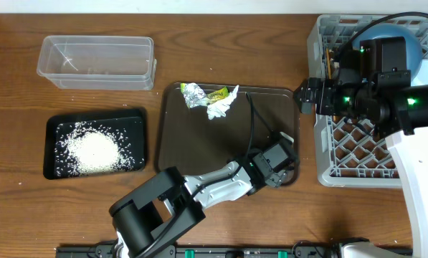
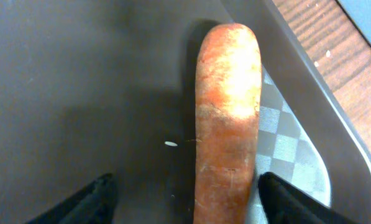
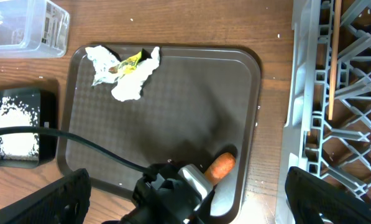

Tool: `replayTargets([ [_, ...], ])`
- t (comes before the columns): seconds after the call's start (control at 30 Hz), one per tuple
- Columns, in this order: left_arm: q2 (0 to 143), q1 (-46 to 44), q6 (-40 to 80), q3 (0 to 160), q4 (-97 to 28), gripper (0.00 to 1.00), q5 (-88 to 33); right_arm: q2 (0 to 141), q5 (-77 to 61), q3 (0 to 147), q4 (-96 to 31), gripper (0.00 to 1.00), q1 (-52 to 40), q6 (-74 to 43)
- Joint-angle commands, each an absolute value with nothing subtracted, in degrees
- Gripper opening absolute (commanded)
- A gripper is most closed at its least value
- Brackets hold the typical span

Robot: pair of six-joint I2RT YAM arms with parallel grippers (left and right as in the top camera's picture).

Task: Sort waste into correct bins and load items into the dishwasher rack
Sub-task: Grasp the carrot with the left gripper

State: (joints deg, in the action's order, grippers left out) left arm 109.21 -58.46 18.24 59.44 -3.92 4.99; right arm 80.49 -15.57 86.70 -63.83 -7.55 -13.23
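A small orange carrot (image 2: pixel 225 124) lies at the right edge of the brown serving tray (image 1: pixel 199 140). My left gripper (image 2: pixel 188 205) is open, one finger on each side of the carrot's near end, and the carrot lies close to the right finger. In the overhead view the left gripper (image 1: pixel 284 143) hides the carrot. The carrot also shows in the right wrist view (image 3: pixel 221 166). My right gripper (image 3: pixel 191 199) is wide open and empty, high over the gap between tray and grey rack (image 1: pixel 357 154). Foil (image 3: pixel 101 59), wrapper (image 3: pixel 128 61) and tissue (image 3: pixel 132 84) lie at the tray's far edge.
The black tray (image 1: pixel 131 125) at the left holds loose white rice (image 1: pixel 92 149). The clear tub (image 1: pixel 97 61) stands behind it. A chopstick (image 3: pixel 331 56) lies in the rack, and a blue bowl (image 1: pixel 411 39) shows partly behind the right arm. The left arm's cable (image 1: pixel 251 118) crosses the tray.
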Motion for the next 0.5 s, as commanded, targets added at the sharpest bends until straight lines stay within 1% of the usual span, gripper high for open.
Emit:
replayTargets([
  [0.0,110.3,-58.6,18.2,59.3,-3.9,0.65,4.6,79.5,-15.2,86.7,-63.9,0.99,-7.9,-13.2],
  [0.07,110.3,-58.6,18.2,59.3,-3.9,0.56,4.8,79.5,-15.2,86.7,-63.9,0.99,-7.9,-13.2],
  [0.13,110.3,-58.6,18.2,59.3,-3.9,0.49,5.5,79.5,-15.2,86.7,-63.9,0.99,-7.9,-13.2],
  [0.37,109.6,-58.6,18.2,59.3,-3.9,0.40,5.6,79.5,-15.2,86.7,-63.9,0.99,-7.9,-13.2],
  [0.47,108.8,-58.4,18.2,59.3,-3.9,0.32,5.6,79.5,-15.2,86.7,-63.9,0.99,-7.9,-13.2],
])
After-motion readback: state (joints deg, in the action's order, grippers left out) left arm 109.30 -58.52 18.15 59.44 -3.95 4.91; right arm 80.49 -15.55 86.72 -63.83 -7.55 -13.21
